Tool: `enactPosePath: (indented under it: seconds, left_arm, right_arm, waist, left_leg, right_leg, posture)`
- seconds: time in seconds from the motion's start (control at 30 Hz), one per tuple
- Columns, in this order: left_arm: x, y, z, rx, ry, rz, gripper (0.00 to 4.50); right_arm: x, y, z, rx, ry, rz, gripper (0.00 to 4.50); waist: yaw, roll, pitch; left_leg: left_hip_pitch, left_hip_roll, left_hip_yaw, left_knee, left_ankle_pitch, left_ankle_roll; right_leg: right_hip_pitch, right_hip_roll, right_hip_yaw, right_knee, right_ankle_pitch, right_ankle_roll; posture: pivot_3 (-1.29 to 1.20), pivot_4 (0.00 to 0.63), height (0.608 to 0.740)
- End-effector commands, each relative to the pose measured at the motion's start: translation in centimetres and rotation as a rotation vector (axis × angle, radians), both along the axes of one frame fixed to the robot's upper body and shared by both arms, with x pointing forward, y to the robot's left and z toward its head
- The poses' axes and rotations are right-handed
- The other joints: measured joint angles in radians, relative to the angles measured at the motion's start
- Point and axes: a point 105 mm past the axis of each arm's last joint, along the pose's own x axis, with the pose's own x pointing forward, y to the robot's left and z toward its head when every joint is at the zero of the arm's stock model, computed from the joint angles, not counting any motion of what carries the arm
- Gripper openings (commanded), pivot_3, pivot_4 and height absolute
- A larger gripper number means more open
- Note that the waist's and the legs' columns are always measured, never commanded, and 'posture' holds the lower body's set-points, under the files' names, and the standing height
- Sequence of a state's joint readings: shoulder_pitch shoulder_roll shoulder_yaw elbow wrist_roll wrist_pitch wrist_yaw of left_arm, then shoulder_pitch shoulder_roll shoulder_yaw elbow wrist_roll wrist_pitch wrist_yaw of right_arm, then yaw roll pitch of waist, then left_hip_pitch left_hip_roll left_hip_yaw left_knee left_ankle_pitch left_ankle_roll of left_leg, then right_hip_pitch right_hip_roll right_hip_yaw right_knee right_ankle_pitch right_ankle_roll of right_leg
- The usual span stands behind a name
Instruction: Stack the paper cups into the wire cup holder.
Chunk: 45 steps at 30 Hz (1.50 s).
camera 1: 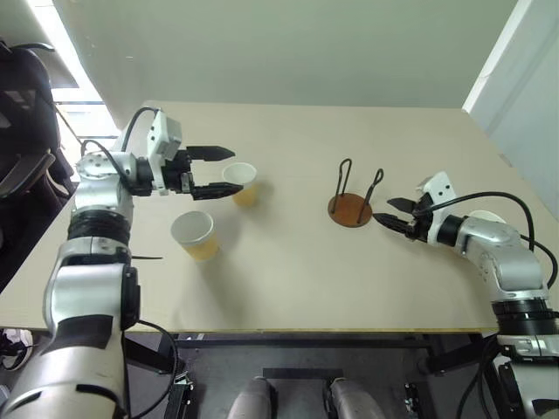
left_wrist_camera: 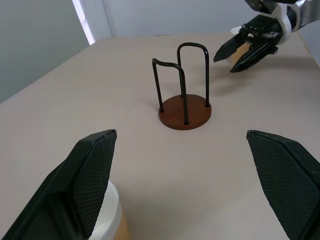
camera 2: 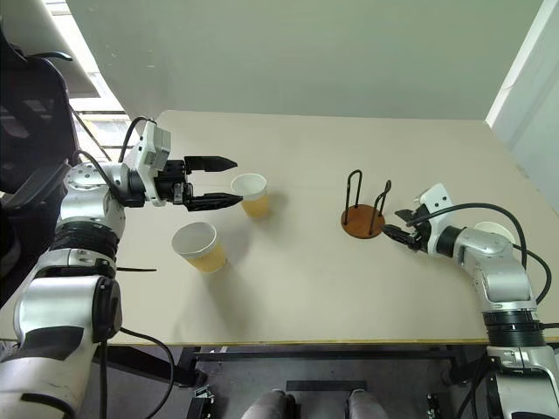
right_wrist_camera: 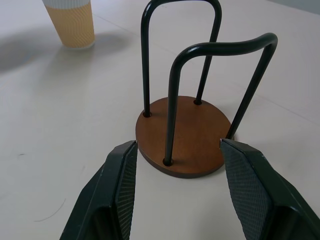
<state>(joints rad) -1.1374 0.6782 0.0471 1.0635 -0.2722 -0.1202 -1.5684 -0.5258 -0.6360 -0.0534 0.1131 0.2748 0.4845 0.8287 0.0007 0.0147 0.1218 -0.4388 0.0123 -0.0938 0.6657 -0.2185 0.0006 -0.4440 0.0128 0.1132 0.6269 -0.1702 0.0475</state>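
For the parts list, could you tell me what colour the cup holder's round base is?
Rusty reddish-brown, under dark wire loops; the wire cup holder shows best in the right wrist view.

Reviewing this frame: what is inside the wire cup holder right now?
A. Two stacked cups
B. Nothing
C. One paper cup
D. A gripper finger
B: the wire cup holder shows a bare base between its loops, while two paper cups, one and another, stand on the table near the left gripper.

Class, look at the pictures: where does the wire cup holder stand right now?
In the head views the wire cup holder stands empty on the table, right of centre, just ahead of the part-open right gripper, well apart from the two paper cups on the left.
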Motion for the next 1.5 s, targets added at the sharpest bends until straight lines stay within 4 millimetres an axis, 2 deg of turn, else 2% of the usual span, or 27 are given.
enactPosePath:
  seconds: [0.03,0.17,0.47,0.77,1.27,1.5]
  left_arm:
    - [-0.6,-0.1,1.6,-0.021,-0.047,-0.056,4.46]
    - [-0.8,-0.4,1.4,-0.034,-0.022,-0.077,4.46]
    - [-1.8,-1.8,-1.1,0.091,0.07,-0.173,4.46]
    - [-1.9,-2.4,0.3,0.077,0.067,-0.201,4.46]
    - [-2.4,-3.4,1.0,0.068,0.061,-0.244,4.46]
    - [-2.4,-3.4,1.2,0.067,0.065,-0.245,4.46]
  right_arm:
    - [0.4,0.4,1.6,0.001,-0.065,0.003,2.66]
    - [0.4,0.8,1.4,0.008,-0.061,0.011,2.66]
    - [0.6,2.0,0.9,0.018,-0.039,0.055,2.66]
    - [1.3,3.0,0.8,0.029,-0.055,0.055,2.66]
    - [2.7,5.2,0.1,0.026,-0.073,0.084,2.66]
    - [3.3,5.3,0.1,0.036,-0.078,0.076,2.66]
  waist:
    - [0.0,0.0,0.0]
    - [-0.001,0.0,0.0]
    - [-0.001,0.0,0.0]
    - [-0.001,0.0,0.0]
    - [-0.002,0.0,0.0]
    - [-0.002,0.0,0.0]
  left_leg:
    - [0.0,0.0,0.0,0.0,0.0,0.0]
    - [0.0,0.0,0.0,-0.001,0.0,0.0]
    - [0.0,0.0,0.0,-0.001,0.0,0.0]
    - [-0.001,0.0,0.0,-0.001,0.0,0.0]
    - [-0.002,0.0,0.0,-0.001,0.0,0.0]
    - [-0.002,0.0,0.0,-0.001,0.0,0.0]
  right_leg:
    - [0.0,0.0,0.0,0.0,0.0,0.0]
    - [-0.001,0.0,0.0,0.0,0.0,0.0]
    - [-0.001,0.0,0.0,0.0,0.0,0.0]
    - [-0.001,0.0,0.0,0.0,0.0,0.0]
    - [-0.003,0.0,0.0,0.0,0.0,-0.001]
    - [-0.004,0.0,0.0,0.0,0.0,-0.001]
  posture:
    - [0.0,0.15,0.74]
    - [0.0,0.15,0.74]
    - [0.0,0.15,0.74]
    - [0.0,0.15,0.74]
    - [0.0,0.15,0.74]
    - [0.0,0.15,0.74]
